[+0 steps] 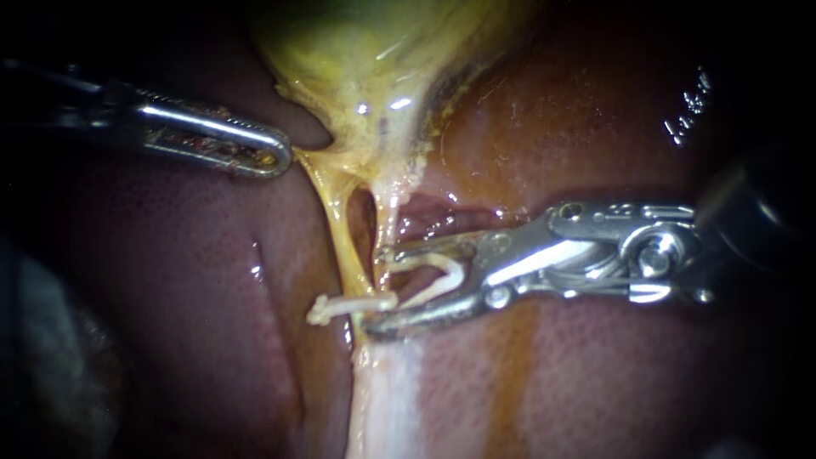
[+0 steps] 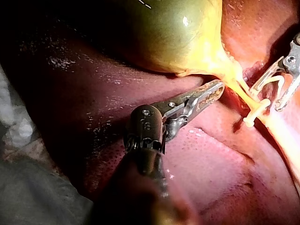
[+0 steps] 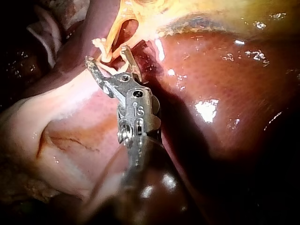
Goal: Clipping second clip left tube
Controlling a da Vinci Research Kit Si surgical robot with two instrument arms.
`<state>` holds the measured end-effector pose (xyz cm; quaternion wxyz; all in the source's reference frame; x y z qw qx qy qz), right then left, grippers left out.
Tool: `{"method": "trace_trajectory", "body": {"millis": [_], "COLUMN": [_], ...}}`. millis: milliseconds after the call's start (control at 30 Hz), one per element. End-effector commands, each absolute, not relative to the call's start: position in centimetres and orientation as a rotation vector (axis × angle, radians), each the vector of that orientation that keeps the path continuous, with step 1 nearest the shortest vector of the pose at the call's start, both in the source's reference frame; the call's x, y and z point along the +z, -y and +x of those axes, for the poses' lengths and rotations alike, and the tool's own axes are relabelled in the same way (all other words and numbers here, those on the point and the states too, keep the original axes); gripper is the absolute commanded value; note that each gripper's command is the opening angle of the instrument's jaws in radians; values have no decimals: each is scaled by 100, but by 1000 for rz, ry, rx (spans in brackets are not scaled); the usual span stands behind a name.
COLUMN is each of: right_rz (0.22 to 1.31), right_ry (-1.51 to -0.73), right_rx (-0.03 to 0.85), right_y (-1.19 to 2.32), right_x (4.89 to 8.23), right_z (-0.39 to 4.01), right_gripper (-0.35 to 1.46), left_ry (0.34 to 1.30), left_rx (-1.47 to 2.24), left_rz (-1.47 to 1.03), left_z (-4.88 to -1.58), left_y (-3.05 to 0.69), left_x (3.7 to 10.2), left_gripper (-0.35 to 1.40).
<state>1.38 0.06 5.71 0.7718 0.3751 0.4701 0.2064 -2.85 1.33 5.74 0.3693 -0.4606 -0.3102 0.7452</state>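
The liver (image 1: 595, 365) fills the field, and the gallbladder (image 1: 357, 51) hangs in at the top. The right instrument (image 1: 376, 291) reaches in level from the right, its wrist straight. Its jaws are spread wide and carry an open clip (image 1: 446, 268) between them, one leg against each jaw. The left instrument (image 1: 276, 157) slants in from the upper left, jaws closed on tissue and drawing it out to the left, the tip just beside the gallbladder's neck.

Two tubes run down from that neck. The left tube (image 1: 338, 234) crosses the mouth of the right instrument's jaws, and the right tube (image 1: 384, 225) ends near the upper jaw tip. A closed clip (image 1: 348, 306) sits across the left tube, just beside the lower jaw tip.
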Motion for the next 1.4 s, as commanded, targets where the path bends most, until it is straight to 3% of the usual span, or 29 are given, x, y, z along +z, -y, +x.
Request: {"method": "trace_trajectory", "body": {"millis": [33,533,1400], "right_rz": [817,872,885], "right_ry": [-1021,-1087,-1025], "right_rx": [454,512,581], "right_y": [-7,-12,-4], "right_x": [570,548,610], "right_z": [137,146,162], "right_gripper": [49,49,49], "left_ry": [796,796,796], "left_rx": [1913,1914,1913], "left_rz": [-1182,-1183,-1183], "left_z": [-284,-283,-283], "left_y": [-134,-134,-134], "left_x": [574,576,576], "left_gripper": [-35,-35,-35]}}
